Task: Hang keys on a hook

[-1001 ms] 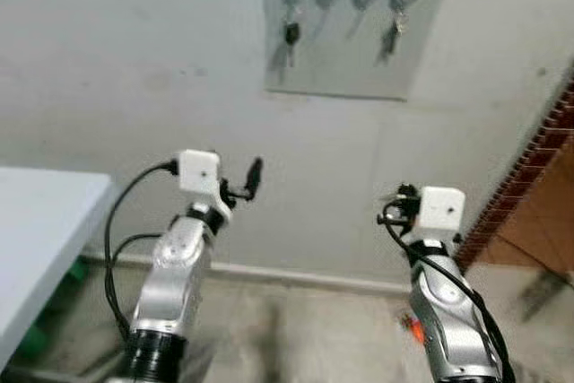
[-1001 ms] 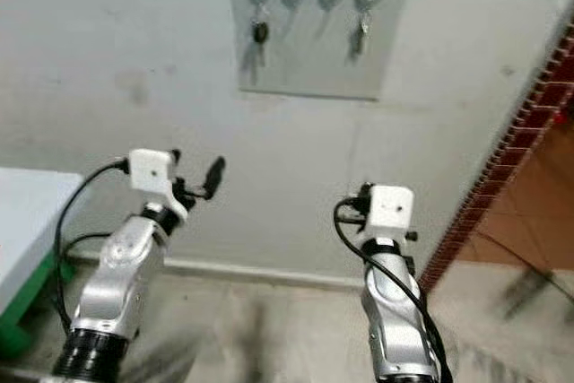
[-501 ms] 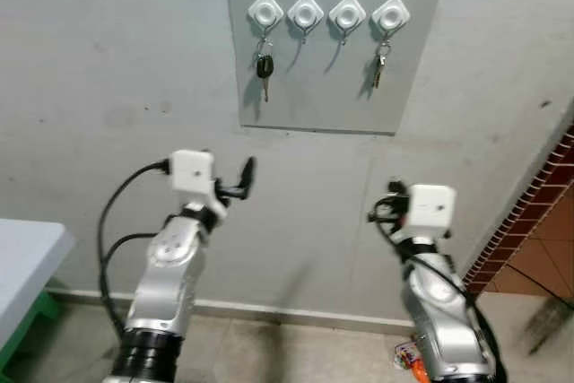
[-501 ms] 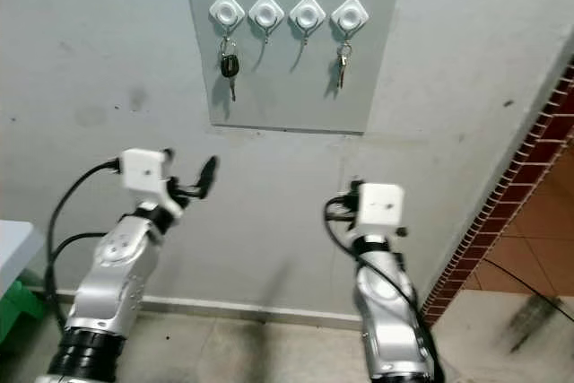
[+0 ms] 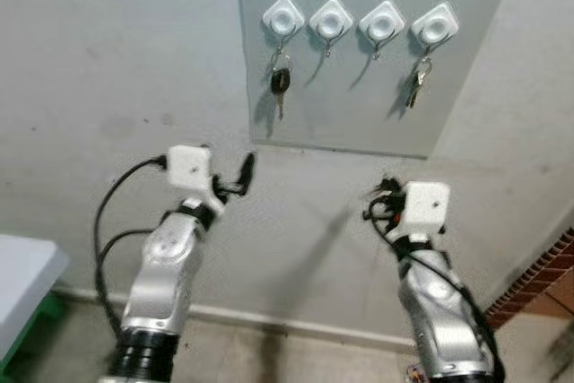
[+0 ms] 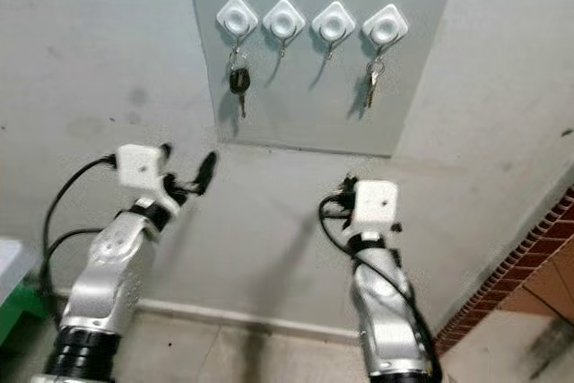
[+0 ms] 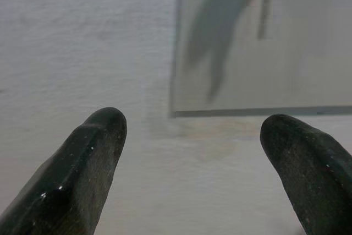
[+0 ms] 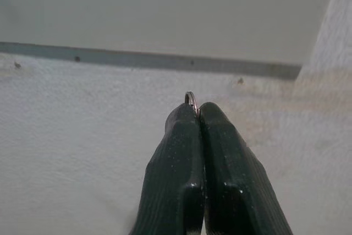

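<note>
Grey panel on the far wall, four white hooks | black car key on leftmost, small keys on rightmost | right pincer pressed together on a silver key ring, keys below hidden | left pincer spread apart, empty, below panel's left corner.

Soft even daylight, faint shadows, wrist views slightly blurred.

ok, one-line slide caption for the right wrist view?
Right gripper with black fingers pinched on a small silver key ring, facing the grey wall panel's lower edge.
</note>
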`<state>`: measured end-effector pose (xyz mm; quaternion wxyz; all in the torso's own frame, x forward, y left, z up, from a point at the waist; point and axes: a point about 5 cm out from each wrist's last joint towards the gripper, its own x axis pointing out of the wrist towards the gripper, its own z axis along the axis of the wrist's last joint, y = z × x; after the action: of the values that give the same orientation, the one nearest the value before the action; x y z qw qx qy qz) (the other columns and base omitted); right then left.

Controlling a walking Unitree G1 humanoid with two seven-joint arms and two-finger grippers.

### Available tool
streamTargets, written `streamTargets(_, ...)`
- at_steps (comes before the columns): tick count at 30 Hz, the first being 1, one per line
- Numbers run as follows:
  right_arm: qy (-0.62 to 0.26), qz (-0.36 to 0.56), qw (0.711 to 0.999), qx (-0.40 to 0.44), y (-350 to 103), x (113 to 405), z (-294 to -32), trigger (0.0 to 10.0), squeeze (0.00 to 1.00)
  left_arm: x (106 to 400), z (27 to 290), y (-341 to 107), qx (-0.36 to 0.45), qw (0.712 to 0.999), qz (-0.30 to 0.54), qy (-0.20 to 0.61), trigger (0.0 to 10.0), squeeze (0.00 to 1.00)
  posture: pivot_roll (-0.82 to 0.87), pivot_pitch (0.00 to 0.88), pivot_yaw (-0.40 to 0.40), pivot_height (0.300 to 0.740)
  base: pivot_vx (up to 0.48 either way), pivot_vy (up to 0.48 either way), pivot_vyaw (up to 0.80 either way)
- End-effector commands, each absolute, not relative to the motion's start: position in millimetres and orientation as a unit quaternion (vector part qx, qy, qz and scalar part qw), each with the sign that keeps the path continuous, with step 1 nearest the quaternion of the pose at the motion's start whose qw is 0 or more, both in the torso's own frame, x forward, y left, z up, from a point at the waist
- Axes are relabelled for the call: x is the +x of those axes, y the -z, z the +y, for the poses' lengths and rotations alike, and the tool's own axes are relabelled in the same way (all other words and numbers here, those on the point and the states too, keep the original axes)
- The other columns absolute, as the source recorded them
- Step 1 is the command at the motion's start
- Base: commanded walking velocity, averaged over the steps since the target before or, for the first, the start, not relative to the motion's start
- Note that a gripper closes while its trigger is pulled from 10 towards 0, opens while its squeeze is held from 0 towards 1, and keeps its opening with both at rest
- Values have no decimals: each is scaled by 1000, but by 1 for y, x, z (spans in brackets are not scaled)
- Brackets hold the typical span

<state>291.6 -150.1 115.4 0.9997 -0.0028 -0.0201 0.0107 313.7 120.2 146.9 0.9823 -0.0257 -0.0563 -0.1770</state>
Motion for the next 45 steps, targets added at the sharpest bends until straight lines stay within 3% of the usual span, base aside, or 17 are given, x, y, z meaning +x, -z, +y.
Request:
streamTargets(1, -38, -41, 998, 3, -127, 296, -145, 10000, 0, 312, 119, -155, -4, 977, -74, 199, 10000, 0, -33, 0, 4, 740, 0, 0, 0)
streamTargets(13, -179, -121, 976, 26, -175, 310, -134, 10000, 0, 298, 97, -178, 6, 949, -108, 297, 10000, 0, -33, 0, -11, 740, 0, 0, 0)
streamTargets(22, -242, -152, 957, 54, -199, 315, -117, 10000, 0, 295, 88, -200, -2, 938, -132, 321, 10000, 0, -28, 0, -18, 740, 0, 0, 0)
streamTargets(45, -288, -211, 927, 118, -239, 332, -97, 10000, 0, 294, 71, -223, -10, 923, -151, 353, 10000, 0, -20, 0, -13, 740, 0, 0, 0)
